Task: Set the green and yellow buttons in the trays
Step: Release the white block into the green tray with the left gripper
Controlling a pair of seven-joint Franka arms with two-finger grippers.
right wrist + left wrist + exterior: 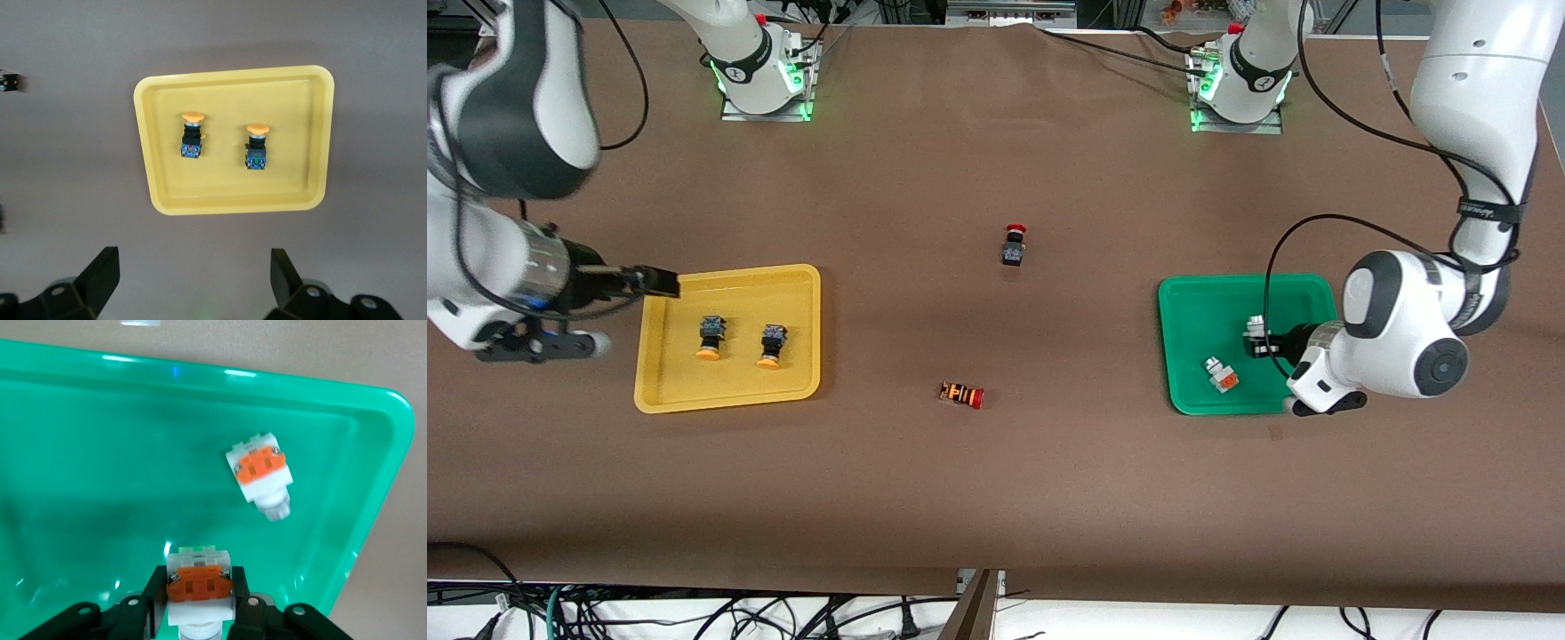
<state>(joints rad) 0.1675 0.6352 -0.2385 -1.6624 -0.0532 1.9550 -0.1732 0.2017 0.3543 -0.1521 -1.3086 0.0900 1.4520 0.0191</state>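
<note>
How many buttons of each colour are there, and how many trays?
Yellow-capped buttons: 2, in the yellow tray
White-and-orange buttons: 2, one lying in the green tray, one in the left gripper
Red-capped buttons: 2, on the table
Trays: 2
Total: 8

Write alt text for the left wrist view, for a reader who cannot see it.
The left gripper is shut on a white-and-silver button with an orange part, held over the green tray. A second white-and-silver button with an orange part lies tilted on the tray floor, apart from the held one. Brown table shows past the tray's rounded corner.
</note>
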